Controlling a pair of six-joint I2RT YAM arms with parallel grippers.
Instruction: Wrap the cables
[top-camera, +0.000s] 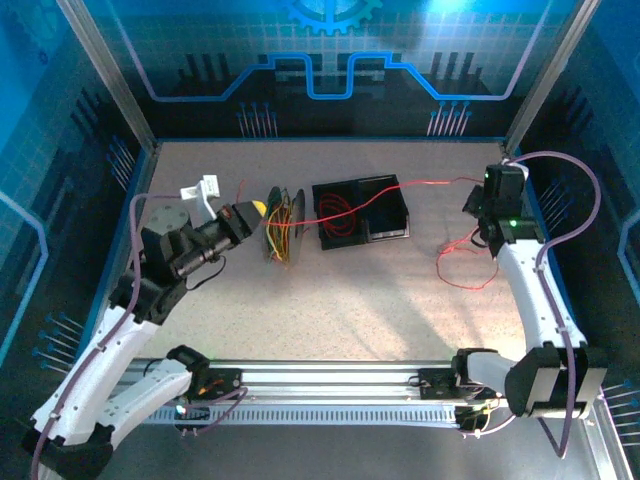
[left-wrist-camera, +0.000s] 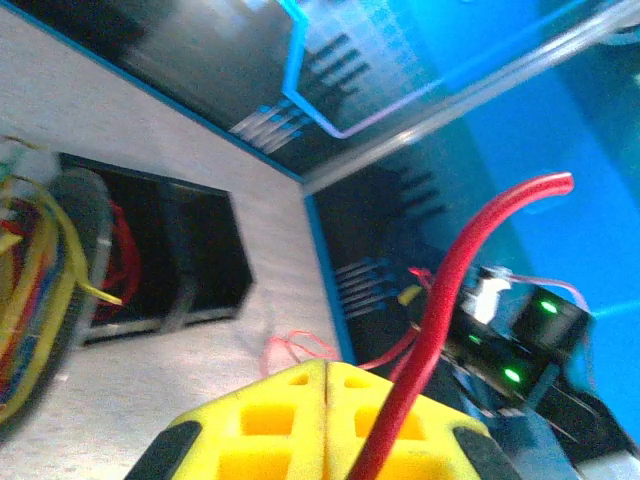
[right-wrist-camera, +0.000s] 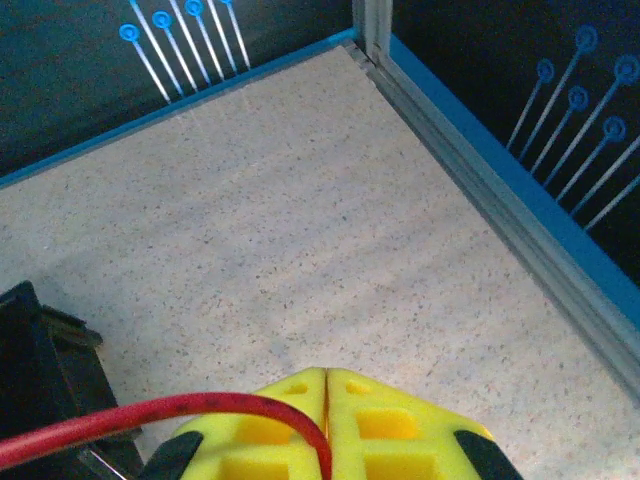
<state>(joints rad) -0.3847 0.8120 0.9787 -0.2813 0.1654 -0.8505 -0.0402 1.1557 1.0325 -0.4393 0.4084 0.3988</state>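
Nearest the arm bases, the speckled table lies bare in front of the black tray, the landmark here. To the right of the tray and nearer than it, a loose loop of the cables lies flat on the table, thin and red.

Left of the tray, just beside it, a round spool stands on edge with yellow, orange and red strands bunched around it. The left tool is at the spool's far side from the tray, held high above the table. In the left wrist view the left tool is clenched, yellow fingers meeting, and a red strand rises from them to a cut end in the air.

Inside the tray more red wire lies coiled. From the left tool one red strand runs rightward, off the table, to the right tool, well to the right of the tray. The right wrist view shows the right tool clenched on that strand, which curves into the seam between its fingers.
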